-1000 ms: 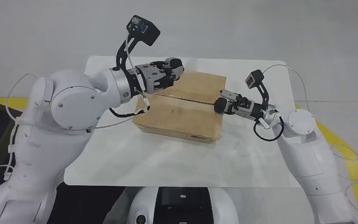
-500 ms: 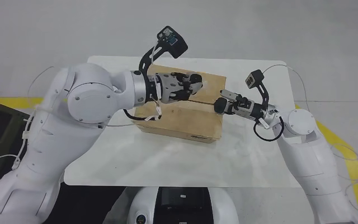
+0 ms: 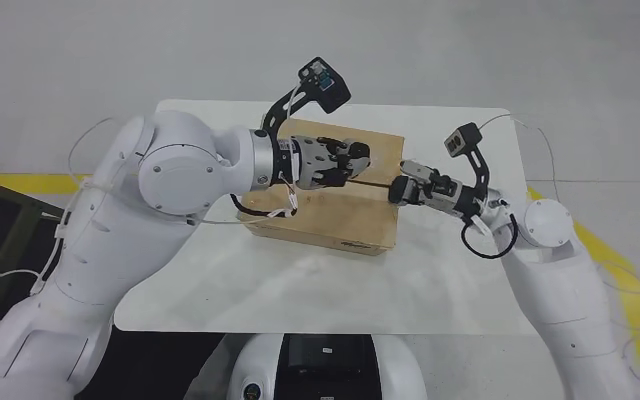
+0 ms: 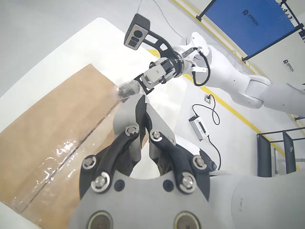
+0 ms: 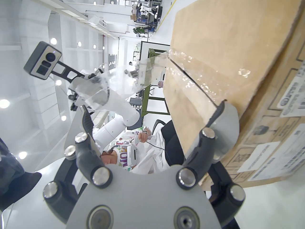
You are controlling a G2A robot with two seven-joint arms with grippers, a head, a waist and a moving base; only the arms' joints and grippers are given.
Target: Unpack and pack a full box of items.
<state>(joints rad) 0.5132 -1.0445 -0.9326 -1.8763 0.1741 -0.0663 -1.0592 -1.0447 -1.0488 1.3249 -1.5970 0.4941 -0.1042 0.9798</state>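
A brown cardboard box [image 3: 320, 205] lies in the middle of the white table [image 3: 300, 290], its top seam sealed with clear tape [image 4: 69, 144]. My left gripper [image 3: 355, 160] hovers over the seam near the box's right end, shut [image 4: 143, 102] on a lifted strip of the clear tape [image 5: 143, 70]. My right gripper [image 3: 398, 188] sits at the box's right edge, open [image 5: 152, 108]. One of its fingers [image 5: 224, 113] rests against the top edge of the box [image 5: 226, 36] beside the seam.
Bare table surface runs along the front [image 3: 330, 300] and right of the box. Printed labels [image 5: 293, 96] cover the box's side wall. A small power unit with a cable [image 4: 197, 127] lies on the floor beyond the table.
My left arm has swept to the right along the box's seam, from over the back middle part to nearer my right gripper. My right gripper has barely shifted.
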